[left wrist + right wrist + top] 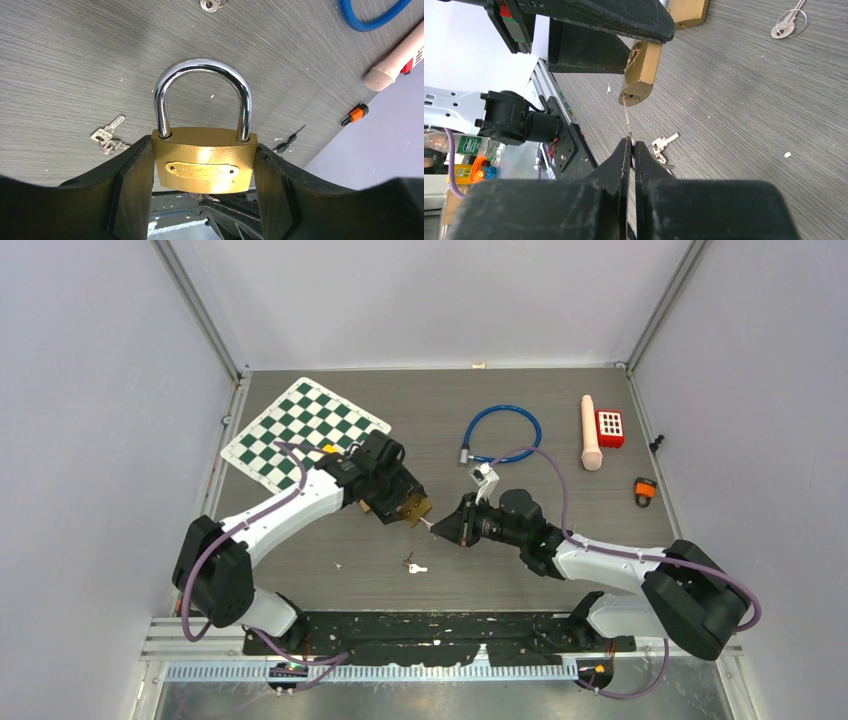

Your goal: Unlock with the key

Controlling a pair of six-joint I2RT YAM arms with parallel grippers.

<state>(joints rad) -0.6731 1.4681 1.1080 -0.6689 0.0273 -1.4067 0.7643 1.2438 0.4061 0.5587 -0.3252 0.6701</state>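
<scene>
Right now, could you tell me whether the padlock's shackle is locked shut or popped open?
Shut: both legs of the shackle sit down in the brass body of the padlock, neither lifted out.

You won't find any words here that you can read. The padlock [220,150] has a little plate [201,171] on its front with raised marks, but they are too blurry to tell. In the right wrist view, a green label [468,145] has white letters, too small to read.
</scene>
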